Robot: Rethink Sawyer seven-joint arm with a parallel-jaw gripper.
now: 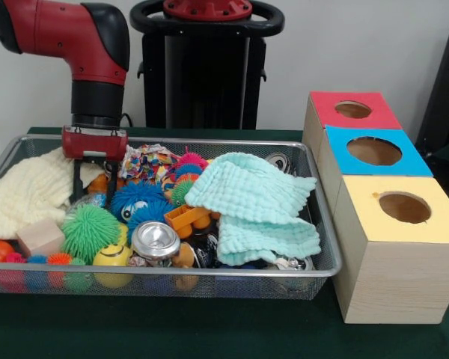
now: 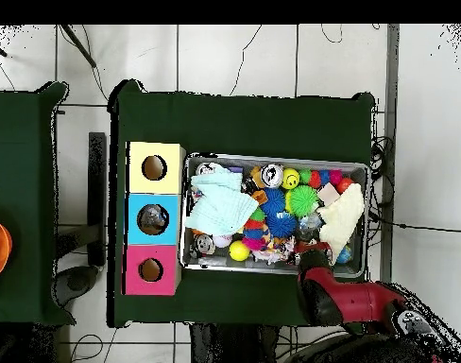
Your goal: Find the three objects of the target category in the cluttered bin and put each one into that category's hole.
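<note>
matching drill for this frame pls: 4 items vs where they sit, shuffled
Items:
1. mint cloth
2. cream cloth
3. yellow box
4. red box

Places, front view:
A. farthest in the box row
B. bin's left end
C. nearest in the box row
D. bin's right half

Pairs: 1-D, 2-B, 3-C, 4-A

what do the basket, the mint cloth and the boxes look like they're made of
Basket: silver wire mesh, likely metal, see-through walls. Mint cloth: soft crinkled fabric, maybe cotton muslin, folds limply. Boxes: pale wood-grain sides, probably wood or laminate, matte coloured tops.
</note>
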